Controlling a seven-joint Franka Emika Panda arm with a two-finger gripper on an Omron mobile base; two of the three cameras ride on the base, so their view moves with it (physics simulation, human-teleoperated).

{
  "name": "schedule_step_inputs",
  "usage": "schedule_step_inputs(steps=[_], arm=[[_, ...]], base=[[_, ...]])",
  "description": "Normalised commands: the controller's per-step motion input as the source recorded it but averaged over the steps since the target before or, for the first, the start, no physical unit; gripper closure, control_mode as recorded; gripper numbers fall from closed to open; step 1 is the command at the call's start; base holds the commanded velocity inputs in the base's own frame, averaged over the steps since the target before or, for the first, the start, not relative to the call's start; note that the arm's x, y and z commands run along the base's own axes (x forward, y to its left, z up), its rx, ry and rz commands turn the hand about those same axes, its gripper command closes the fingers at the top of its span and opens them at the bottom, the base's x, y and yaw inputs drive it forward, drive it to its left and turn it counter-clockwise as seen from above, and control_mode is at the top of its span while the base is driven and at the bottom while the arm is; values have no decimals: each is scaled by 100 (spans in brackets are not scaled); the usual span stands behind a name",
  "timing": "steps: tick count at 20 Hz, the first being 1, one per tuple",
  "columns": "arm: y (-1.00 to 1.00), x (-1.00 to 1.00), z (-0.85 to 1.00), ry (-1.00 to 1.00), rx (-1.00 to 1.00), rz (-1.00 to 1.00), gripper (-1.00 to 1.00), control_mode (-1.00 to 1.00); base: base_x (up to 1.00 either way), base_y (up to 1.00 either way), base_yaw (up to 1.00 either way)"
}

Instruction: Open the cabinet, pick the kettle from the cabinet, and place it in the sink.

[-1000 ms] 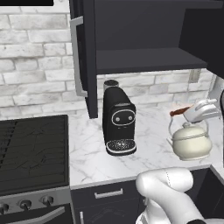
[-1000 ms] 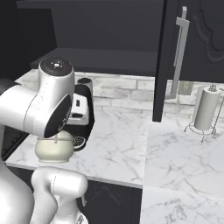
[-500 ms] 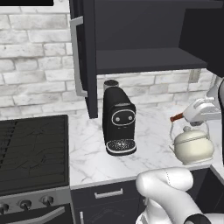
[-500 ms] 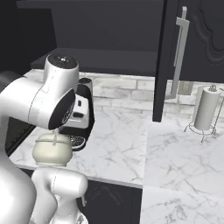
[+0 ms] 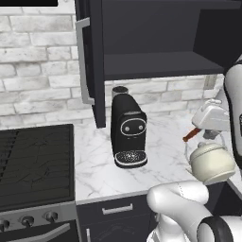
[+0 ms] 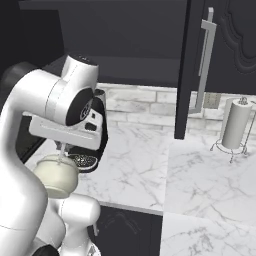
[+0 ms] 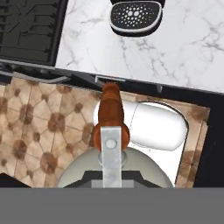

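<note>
Above counter edge, jaws clenched on kettle (image 5: 211, 162) handle; cabinet (image 5: 156, 40) doors open, visible shelf bare.

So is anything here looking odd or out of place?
Nothing is spilled or broken. The one odd sight is the kettle, hanging in mid-air by its handle from the shut claw, past the counter's front edge. The cabinet stands open.

Squat cream-white kettle (image 5: 211, 162): smooth, softly glossy, ceramic-looking; reddish-brown handle (image 7: 111, 111) wood-like. Tall black wall cabinet (image 5: 156, 38): matt, with brushed silver metal bar handle (image 5: 83, 61). White veined marble countertop (image 5: 97, 165): polished. Black coffee machine (image 5: 127, 130): shiny plastic. Pale brick back wall (image 5: 38, 71): rough. Brown patterned floor tiles (image 7: 39, 127): satin.
</note>
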Motion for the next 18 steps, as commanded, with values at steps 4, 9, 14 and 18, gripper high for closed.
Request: schedule_step_inputs(steps=[4, 9, 14, 18], arm=[[0, 0, 0, 0, 0, 0, 100, 100], [0, 0, 0, 0, 0, 0, 100, 100], [0, 0, 0, 0, 0, 0, 100, 100], [0, 0, 0, 0, 0, 0, 100, 100]], base=[[-14, 26, 0], [-19, 59, 0], [-29, 48, 0], [-34, 43, 0]])
